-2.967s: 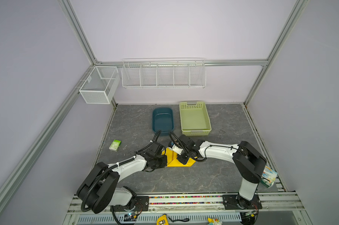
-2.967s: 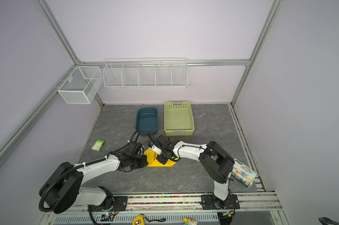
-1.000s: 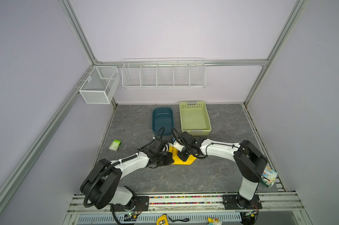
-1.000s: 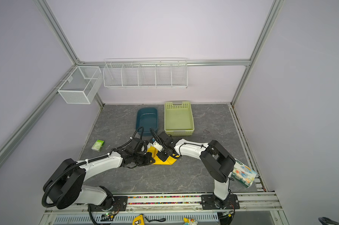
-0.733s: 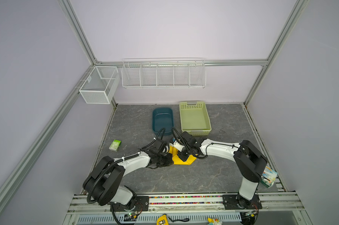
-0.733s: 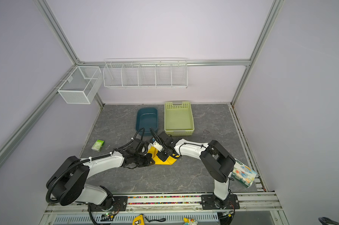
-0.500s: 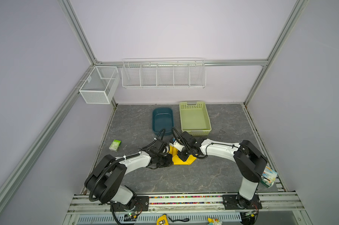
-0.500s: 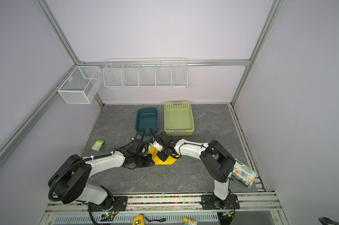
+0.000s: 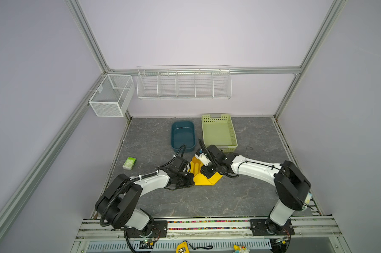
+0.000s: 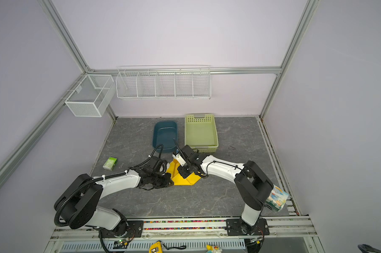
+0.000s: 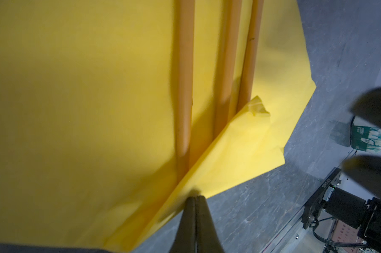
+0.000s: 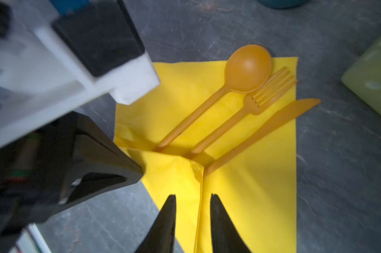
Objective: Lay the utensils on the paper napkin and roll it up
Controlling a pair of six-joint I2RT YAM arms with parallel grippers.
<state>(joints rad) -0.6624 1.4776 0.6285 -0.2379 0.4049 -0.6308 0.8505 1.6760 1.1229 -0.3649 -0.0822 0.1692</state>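
The utensils (image 12: 224, 126) lie on the paper napkin (image 12: 262, 175). The left gripper (image 11: 195, 201) is closed tight at its folded corner. The right gripper (image 12: 193, 197) is a little open over it.

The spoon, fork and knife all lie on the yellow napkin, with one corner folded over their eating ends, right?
Not quite. The corner of the napkin is folded over their handle ends. The right wrist view shows the eating ends of the spoon, fork and knife uncovered. All three do lie on it.
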